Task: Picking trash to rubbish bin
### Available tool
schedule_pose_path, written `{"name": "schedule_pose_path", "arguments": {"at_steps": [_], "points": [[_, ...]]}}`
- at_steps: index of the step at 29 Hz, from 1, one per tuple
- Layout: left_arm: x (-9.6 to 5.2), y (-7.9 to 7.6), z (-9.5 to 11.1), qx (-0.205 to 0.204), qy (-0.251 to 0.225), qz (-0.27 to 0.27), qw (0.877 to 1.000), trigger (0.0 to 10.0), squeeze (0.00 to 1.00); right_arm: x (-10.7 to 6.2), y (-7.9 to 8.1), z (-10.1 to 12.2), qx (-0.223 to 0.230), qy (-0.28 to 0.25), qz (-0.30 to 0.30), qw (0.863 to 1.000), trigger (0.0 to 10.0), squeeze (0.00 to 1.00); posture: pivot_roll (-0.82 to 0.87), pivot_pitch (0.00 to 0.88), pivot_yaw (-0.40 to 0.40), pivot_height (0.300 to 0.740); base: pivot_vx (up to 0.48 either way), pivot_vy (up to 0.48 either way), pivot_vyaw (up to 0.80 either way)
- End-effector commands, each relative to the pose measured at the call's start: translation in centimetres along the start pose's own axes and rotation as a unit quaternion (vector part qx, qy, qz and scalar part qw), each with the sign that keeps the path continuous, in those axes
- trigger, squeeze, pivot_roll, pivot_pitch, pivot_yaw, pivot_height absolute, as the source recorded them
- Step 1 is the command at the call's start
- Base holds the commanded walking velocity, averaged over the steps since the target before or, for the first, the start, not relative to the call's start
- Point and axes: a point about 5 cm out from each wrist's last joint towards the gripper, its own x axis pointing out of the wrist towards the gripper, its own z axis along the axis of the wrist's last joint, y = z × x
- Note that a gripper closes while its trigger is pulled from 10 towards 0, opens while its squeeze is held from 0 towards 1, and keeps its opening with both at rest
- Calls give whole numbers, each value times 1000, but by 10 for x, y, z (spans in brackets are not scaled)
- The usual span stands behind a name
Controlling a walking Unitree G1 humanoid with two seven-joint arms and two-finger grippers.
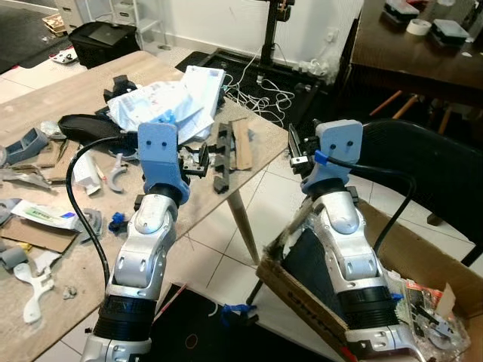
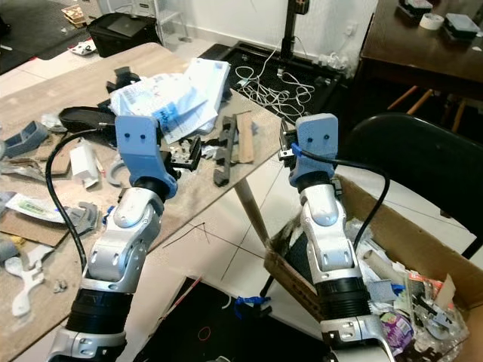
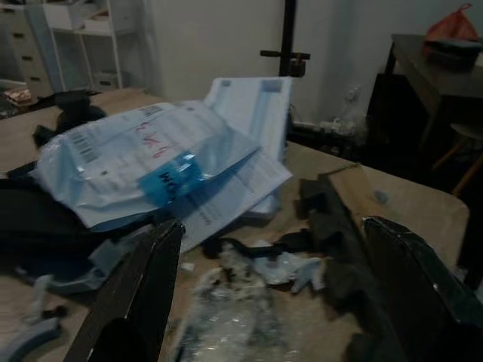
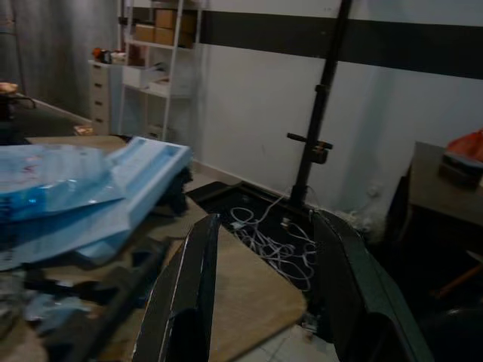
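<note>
Trash lies at the corner of the wooden table [image 1: 90, 90]: a heap of white-and-blue plastic mailer bags [image 1: 170, 105], black foam strips [image 1: 221, 154] and a cardboard strip [image 1: 241, 143]. My left gripper [image 1: 198, 160] hovers low over that corner, open; in the left wrist view the left gripper [image 3: 273, 226] has crumpled clear plastic [image 3: 226, 317] lying on the table between its fingers. My right gripper [image 1: 296, 154] hangs open and empty just off the table's corner, above the floor. The brown cardboard box [image 2: 407, 226] at lower right holds mixed rubbish.
A black chair [image 1: 430, 166] stands behind the box, with a dark wooden table [image 1: 423, 45] beyond it. White cables [image 1: 256, 83] lie on the floor by a black stand [image 1: 270, 30]. Tools, a tube [image 1: 45, 215] and cardboard clutter the table's left side.
</note>
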Motion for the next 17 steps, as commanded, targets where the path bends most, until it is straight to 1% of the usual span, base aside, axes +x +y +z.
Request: {"name": "schedule_pose_path", "arguments": {"at_steps": [1, 4, 7, 12, 13, 17], "points": [[-3, 0, -1, 0, 0, 1, 1000, 10000, 0, 0, 1, 0, -3, -4, 4, 1000, 10000, 0, -5, 109, -3, 740, 0, 0, 800], [-3, -1, -1, 1, 0, 0, 1000, 10000, 0, -1, 3, 0, 1, -7, 12, 1000, 10000, 0, -4, 104, -4, 740, 0, 0, 800], [-4, -3, -1, 0, 0, -2, 1000, 10000, 0, -1, 5, 1, 22, -5, 30, 999, 10000, 0, -4, 104, -4, 740, 0, 0, 800], [-4, -3, 0, 0, 0, -3, 1000, 10000, 0, -2, 4, 0, 17, 1, 19, 1000, 10000, 0, -4, 106, -1, 740, 0, 0, 800], [-3, -4, 0, 0, 0, -5, 1000, 10000, 0, -4, 3, -3, 16, 22, 14, 1000, 10000, 0, -4, 106, -1, 740, 0, 0, 800], [-4, -5, 1, 2, 1, -8, 1000, 10000, 0, -6, 2, -5, 22, 35, 16, 999, 10000, 0, 0, 110, 1, 740, 0, 0, 800]]}}
